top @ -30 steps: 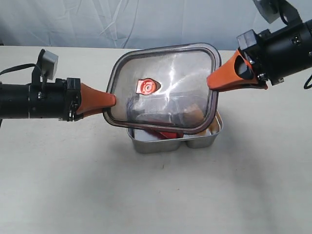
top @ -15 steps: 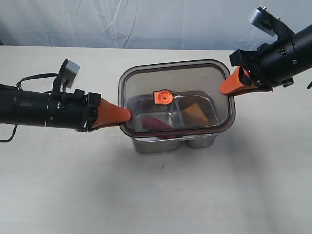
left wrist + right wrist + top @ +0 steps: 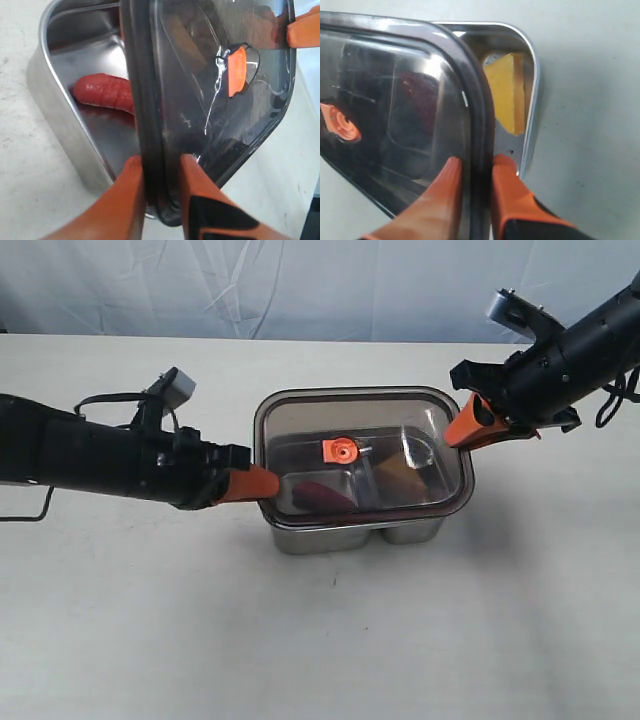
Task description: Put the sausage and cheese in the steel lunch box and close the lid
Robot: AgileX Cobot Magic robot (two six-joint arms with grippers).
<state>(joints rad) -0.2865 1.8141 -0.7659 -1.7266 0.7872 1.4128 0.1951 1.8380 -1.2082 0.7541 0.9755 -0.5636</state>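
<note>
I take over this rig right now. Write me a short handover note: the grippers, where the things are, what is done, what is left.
Left gripper: shut on one edge of the lid.
Right gripper: shut on the opposite edge.
Sausage and cheese lie in separate compartments of the steel lunch box.
Done: both foods are in.
Left: the lid hangs over the box, not seated; lower it, press it shut, release.
</note>
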